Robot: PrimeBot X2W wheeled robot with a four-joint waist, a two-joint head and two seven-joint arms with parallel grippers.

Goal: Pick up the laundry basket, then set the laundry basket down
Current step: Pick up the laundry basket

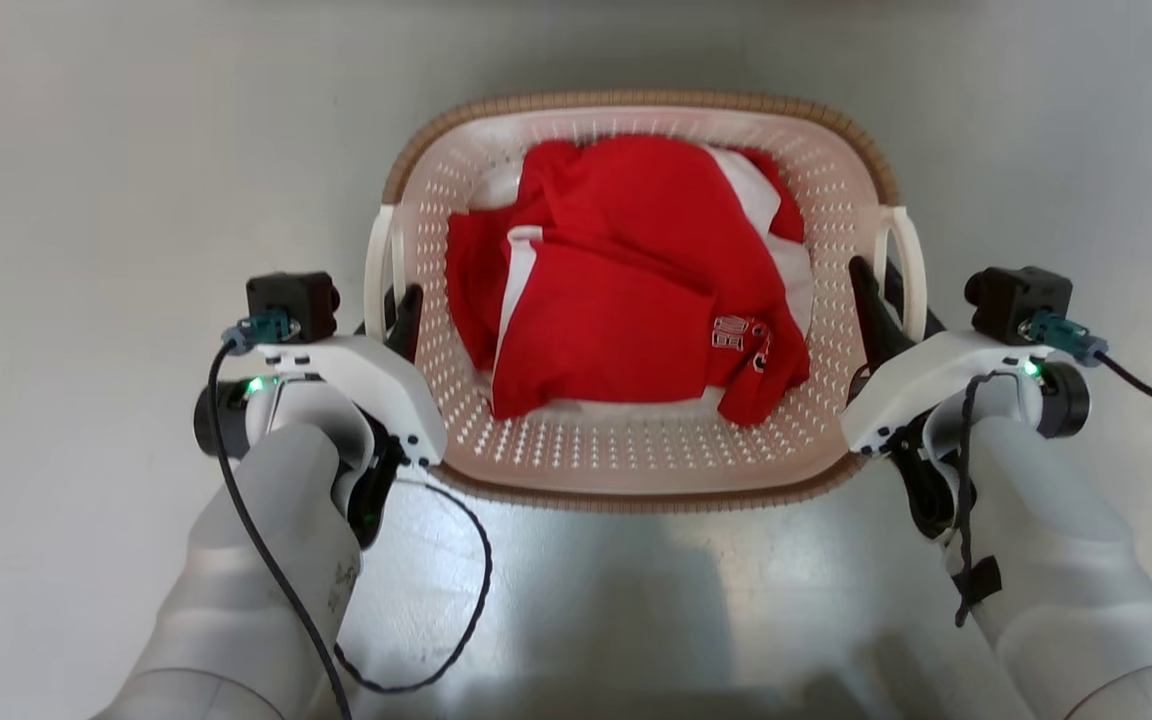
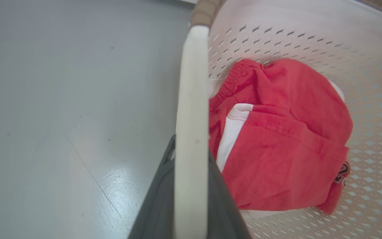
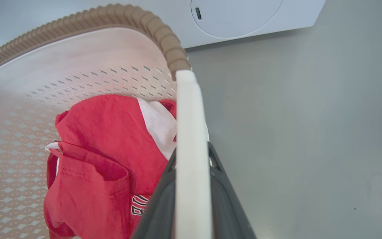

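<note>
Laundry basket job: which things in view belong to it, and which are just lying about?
Belongs to the job:
laundry basket
left gripper, clamped on its left handle
right gripper, clamped on its right handle

Just there:
red and white clothes inside the basket
washing machine
grey floor

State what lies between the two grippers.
The laundry basket, holding red-and-white clothes, spans the gap from left gripper to right gripper, seen in the head view.

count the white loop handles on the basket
2. The left handle is on the laundry basket's left side, between the left gripper's fingers; the right handle is on its right side, between the right gripper's fingers.
</note>
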